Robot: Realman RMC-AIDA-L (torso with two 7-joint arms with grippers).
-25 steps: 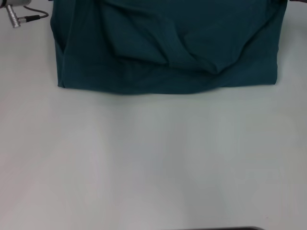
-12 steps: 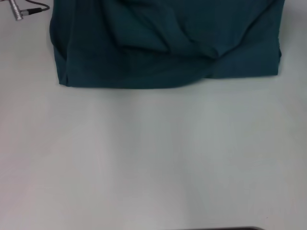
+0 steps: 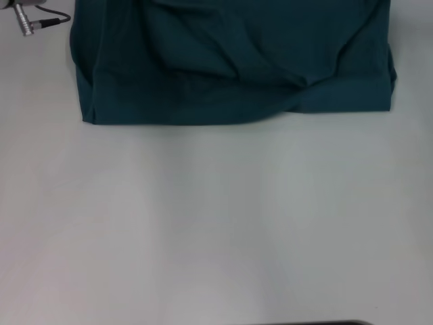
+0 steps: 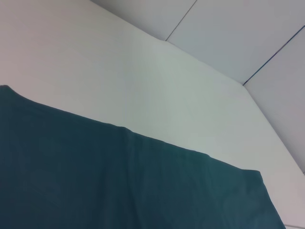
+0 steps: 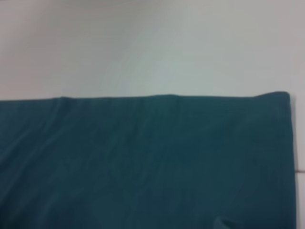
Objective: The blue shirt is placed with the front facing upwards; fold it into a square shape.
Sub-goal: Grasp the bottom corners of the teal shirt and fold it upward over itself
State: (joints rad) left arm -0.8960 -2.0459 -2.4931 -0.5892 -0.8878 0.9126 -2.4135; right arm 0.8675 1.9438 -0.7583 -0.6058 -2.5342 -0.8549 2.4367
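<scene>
The blue shirt (image 3: pixel 230 61) lies folded on the white table (image 3: pixel 216 223) at the far side of the head view, running past the top edge. It is plain dark teal with creases and an upper layer draped over a lower one; its near edge is fairly straight. The left wrist view looks down on the shirt (image 4: pixel 119 176) with a straight edge and one corner. The right wrist view shows the shirt (image 5: pixel 143 162) filling its lower half. Neither gripper shows in any view.
A metal connector with a dark cable (image 3: pixel 30 22) is on my left arm at the far left, just beside the shirt's left edge. The table edge and a tiled floor (image 4: pixel 238 33) show in the left wrist view.
The shirt's upper layer has shifted and flattened. Its near right corner drew slightly away from me and the big fold at centre-right has settled lower.
</scene>
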